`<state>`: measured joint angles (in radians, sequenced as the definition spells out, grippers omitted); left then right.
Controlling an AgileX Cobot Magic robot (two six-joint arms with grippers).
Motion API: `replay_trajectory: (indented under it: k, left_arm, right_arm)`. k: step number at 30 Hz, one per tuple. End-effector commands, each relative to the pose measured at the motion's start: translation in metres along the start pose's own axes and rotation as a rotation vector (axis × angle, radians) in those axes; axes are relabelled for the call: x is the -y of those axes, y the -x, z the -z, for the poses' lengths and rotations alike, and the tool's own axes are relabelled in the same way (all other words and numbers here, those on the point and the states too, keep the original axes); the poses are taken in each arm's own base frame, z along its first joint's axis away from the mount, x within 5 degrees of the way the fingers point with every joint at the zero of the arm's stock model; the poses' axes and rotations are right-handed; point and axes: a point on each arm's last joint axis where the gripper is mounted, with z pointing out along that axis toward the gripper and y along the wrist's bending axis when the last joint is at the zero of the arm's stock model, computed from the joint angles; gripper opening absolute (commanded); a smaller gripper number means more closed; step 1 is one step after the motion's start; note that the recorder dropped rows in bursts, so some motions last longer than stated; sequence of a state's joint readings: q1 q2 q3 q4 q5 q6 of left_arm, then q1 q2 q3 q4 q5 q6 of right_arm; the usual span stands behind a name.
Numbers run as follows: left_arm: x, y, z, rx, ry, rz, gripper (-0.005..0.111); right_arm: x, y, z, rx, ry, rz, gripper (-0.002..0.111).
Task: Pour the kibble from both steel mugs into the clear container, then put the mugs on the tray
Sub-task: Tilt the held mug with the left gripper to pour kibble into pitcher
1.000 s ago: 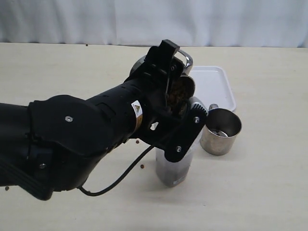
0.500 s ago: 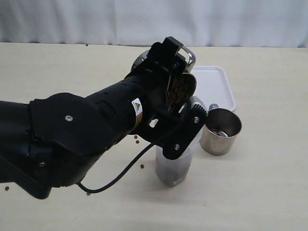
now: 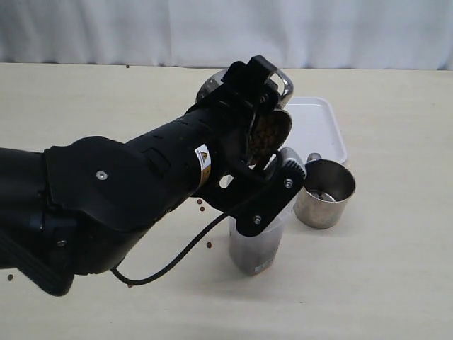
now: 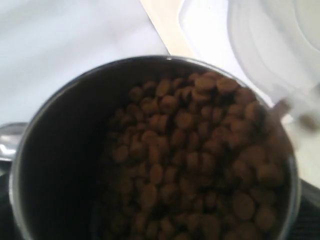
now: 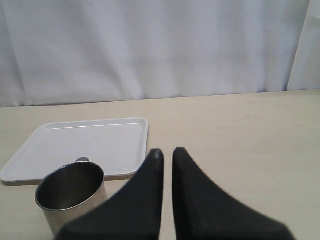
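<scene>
Beige table point(image 3: 396, 283), white curtain behind. Left gripper point(image 3: 249, 106) clamps held mug point(image 4: 55, 150), tipped toward the clear container point(image 3: 253, 248) standing near centre. Kibble point(image 4: 200, 160) is piled at the mug's lip. Second mug point(image 3: 324, 193) stands upright just right of the container, near side of tray point(image 3: 318, 131). Right gripper point(image 5: 167, 155) fingers pinched together, empty. Stray pellets point(image 3: 209, 245) lie left of the container.

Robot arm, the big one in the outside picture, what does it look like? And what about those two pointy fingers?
The left arm is chunky matte black with small silver screws, a small sticker bearing a triangle mark, and a thin black cable. The right gripper has two smooth black fingers tapering to points.
</scene>
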<state>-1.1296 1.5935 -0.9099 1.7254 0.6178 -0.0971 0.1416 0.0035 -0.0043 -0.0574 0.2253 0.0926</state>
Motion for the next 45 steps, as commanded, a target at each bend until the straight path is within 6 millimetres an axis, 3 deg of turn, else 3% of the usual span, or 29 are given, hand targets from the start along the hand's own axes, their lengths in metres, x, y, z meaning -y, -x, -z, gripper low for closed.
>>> replay_trajectory:
  k: [1,33,45]
  left_arm:
    - [-0.006,-0.003,0.001,-0.024,0.026,-0.031,0.000]
    - [-0.007,-0.003,0.001,-0.016,0.027,-0.111,0.000]
    - [-0.005,0.006,-0.010,-0.008,0.011,-0.156,0.000]
  right_arm:
    - [0.001,-0.002,0.000,-0.005,-0.007,0.011,0.005]
    - [0.001,-0.002,0.000,-0.005,-0.007,0.011,0.005]
    - [0.001,-0.002,0.000,-0.005,-0.007,0.011,0.005]
